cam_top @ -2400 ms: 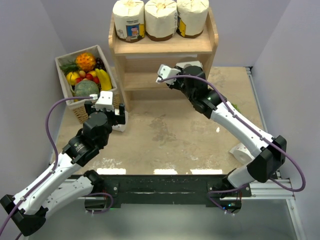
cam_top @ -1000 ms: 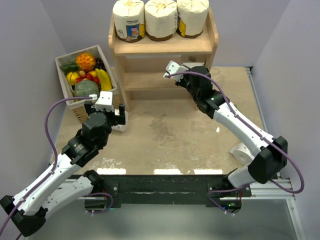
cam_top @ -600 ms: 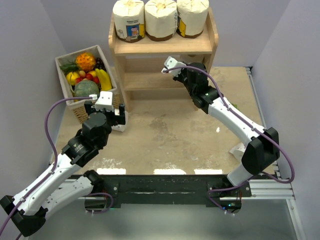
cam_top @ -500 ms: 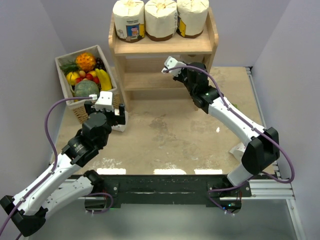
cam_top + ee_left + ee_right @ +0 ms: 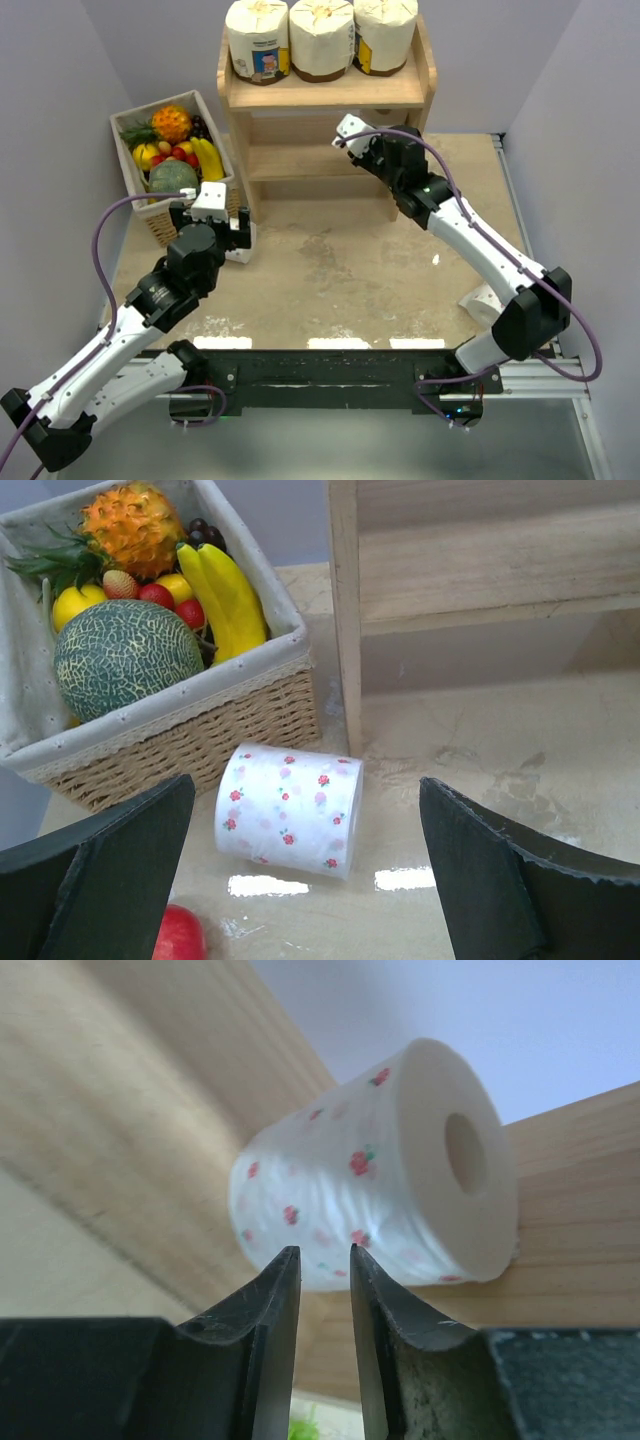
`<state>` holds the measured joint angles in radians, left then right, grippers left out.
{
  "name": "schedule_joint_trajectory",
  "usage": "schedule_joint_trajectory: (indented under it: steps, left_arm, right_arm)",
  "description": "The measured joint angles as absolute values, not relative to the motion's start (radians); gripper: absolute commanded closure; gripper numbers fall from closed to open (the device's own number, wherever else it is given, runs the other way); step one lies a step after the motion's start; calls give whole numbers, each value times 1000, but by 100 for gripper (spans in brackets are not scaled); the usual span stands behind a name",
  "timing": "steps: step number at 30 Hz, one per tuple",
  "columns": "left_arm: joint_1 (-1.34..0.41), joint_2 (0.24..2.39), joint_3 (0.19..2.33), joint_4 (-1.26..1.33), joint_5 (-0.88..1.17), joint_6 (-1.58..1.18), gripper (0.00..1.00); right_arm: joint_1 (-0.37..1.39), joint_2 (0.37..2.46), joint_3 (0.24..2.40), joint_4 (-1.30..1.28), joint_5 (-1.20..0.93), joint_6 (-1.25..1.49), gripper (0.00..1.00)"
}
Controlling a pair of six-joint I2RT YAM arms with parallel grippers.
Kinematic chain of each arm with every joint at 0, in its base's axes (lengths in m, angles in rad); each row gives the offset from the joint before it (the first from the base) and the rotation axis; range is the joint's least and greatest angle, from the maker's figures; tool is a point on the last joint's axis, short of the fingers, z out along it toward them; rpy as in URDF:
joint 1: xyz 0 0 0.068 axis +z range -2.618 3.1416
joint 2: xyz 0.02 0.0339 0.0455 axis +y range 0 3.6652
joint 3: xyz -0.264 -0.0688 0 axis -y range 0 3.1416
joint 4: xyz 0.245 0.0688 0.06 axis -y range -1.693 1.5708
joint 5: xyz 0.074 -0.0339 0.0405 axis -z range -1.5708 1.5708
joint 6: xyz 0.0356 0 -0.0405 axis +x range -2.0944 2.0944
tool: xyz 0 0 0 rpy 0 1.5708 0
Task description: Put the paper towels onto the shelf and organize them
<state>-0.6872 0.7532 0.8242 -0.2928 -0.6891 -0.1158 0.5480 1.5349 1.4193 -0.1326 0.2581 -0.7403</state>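
Right gripper [image 5: 320,1252] is pinched almost closed, just a slit between the jaws and nothing seen in it. Right past its tips the small flowered roll [image 5: 370,1185] stands upright on the shelf [image 5: 120,1110] board, contact too close to call, so I'd back straight out without nudging it, since a roll on its end can tip. Left gripper [image 5: 305,790] is spread wide and empty, a second flowered roll [image 5: 290,810] dead ahead on the glossy mottled table [image 5: 480,740], wicker basket [image 5: 200,730] beyond-left, and farthest off three big wrapped rolls [image 5: 322,38] line the top board between plain grey walls [image 5: 560,70].
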Motion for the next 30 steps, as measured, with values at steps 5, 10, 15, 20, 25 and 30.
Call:
schedule_joint_trajectory:
  steps: [5,10,15,20,25,30]
  left_arm:
    - [-687,772,824,-293,-701,-120,0]
    - [-687,782,824,-294,-719,-121,0]
    - [-687,772,822,-294,-760,-122,0]
    - [-687,746,811,-292,-781,-121,0]
    - [-687,755,811,-293,-786,-121,0]
    - [-687,757,811,-293,-786,-121,0]
  right_arm:
    - [550,1417,1366,-206,131,-600,61]
    - [557,1289,1258,-180,14,-367,48]
    - [572,1202,1069,15,-41,52,37]
    - [619,1225,885,197,-38,382,25]
    - [691,1296,838,294,-2,557,15]
    - [776,1396,831,431,53,666,5]
